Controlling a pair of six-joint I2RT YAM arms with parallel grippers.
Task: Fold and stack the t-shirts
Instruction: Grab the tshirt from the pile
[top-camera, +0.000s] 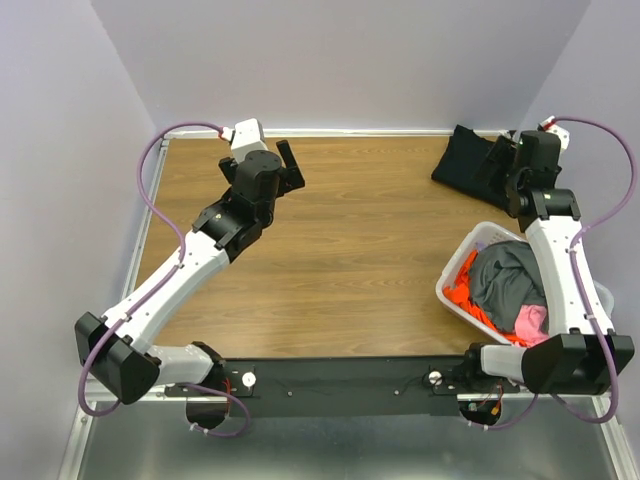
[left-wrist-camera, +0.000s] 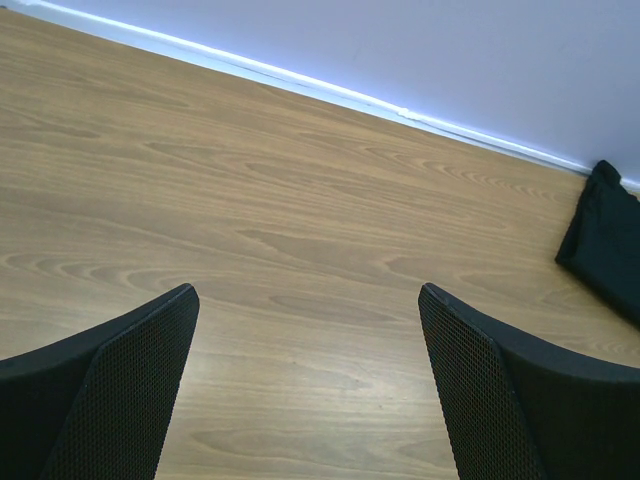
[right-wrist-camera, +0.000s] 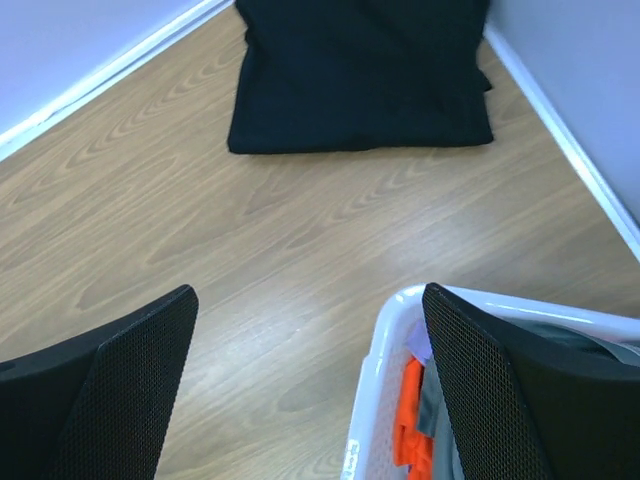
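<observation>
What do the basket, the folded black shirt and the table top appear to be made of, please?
Basket: white glossy plastic, judging by its shiny moulded rim. Black shirt: soft matte cloth, with folded layers. Table top: wood-grain surface, possibly laminate.

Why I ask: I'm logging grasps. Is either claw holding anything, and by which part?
Nothing. The left claw and right claw are both open and empty.

place: lab test cell | evidence: plain partition walls (top-camera: 350, 60), wood-grain table (top-camera: 370, 270)
</observation>
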